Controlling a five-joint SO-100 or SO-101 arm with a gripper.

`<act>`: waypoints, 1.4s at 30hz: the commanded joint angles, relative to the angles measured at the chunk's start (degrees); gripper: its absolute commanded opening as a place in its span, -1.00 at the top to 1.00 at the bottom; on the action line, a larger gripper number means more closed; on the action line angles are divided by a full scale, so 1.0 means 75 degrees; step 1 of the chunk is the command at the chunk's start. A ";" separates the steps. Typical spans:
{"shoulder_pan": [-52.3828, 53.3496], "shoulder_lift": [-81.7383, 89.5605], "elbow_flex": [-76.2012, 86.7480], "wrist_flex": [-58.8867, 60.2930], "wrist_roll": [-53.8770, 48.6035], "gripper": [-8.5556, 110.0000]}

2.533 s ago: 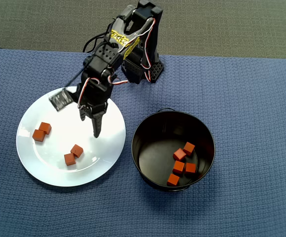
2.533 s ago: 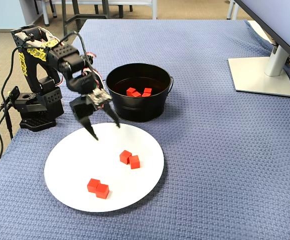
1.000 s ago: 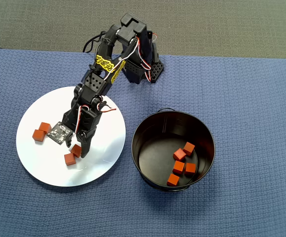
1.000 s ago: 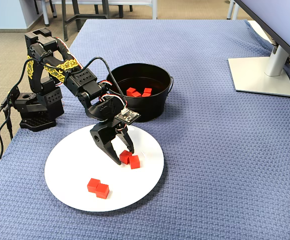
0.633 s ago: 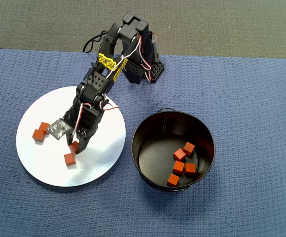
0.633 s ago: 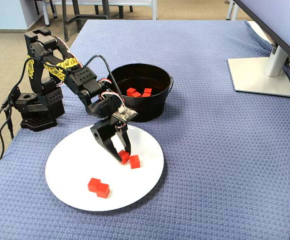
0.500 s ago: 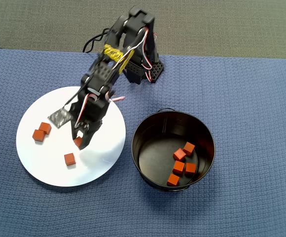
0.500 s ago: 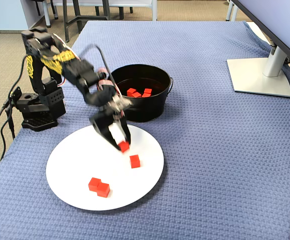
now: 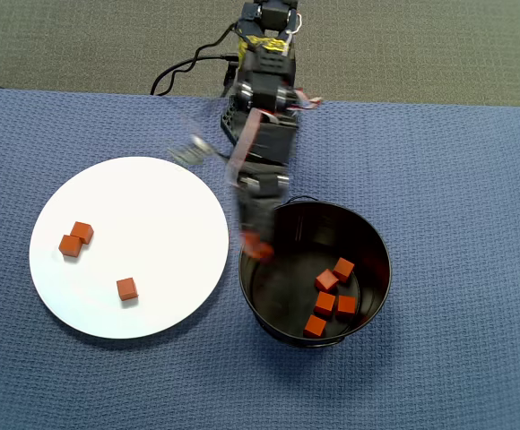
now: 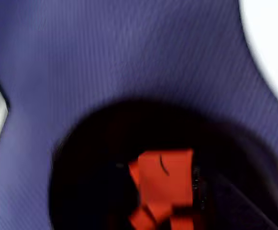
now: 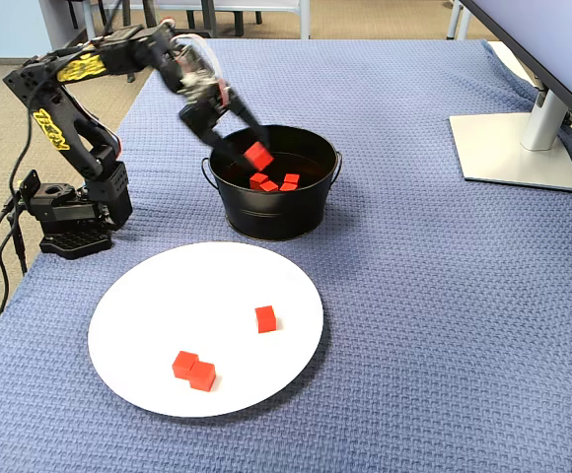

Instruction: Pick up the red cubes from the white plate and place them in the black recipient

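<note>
My gripper (image 9: 258, 248) is shut on one red cube (image 11: 258, 155) and hangs over the left rim of the black recipient (image 9: 373, 235), motion-blurred in the overhead view. In the wrist view the held cube (image 10: 163, 182) fills the lower centre against the dark pot. Several red cubes (image 9: 325, 303) lie on the pot's floor. The white plate (image 9: 152, 210) sits left of the pot with three red cubes: a touching pair (image 9: 76, 238) and a single one (image 9: 127, 288). In the fixed view the plate (image 11: 158, 296) lies in front of the pot (image 11: 276, 217).
The arm's base (image 11: 69, 212) stands at the left table edge with cables (image 11: 0, 256) trailing off it. A monitor stand (image 11: 513, 148) sits at the far right. Blue woven cloth (image 11: 434, 315) covers the table.
The gripper closed on a cube from the plate's right pair, lifted it and swung right to above the pot. One cube of that pair stays on the plate.
</note>
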 commanded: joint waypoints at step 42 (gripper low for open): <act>0.4523 -0.5438 0.0117 -0.5684 -0.4734 0.50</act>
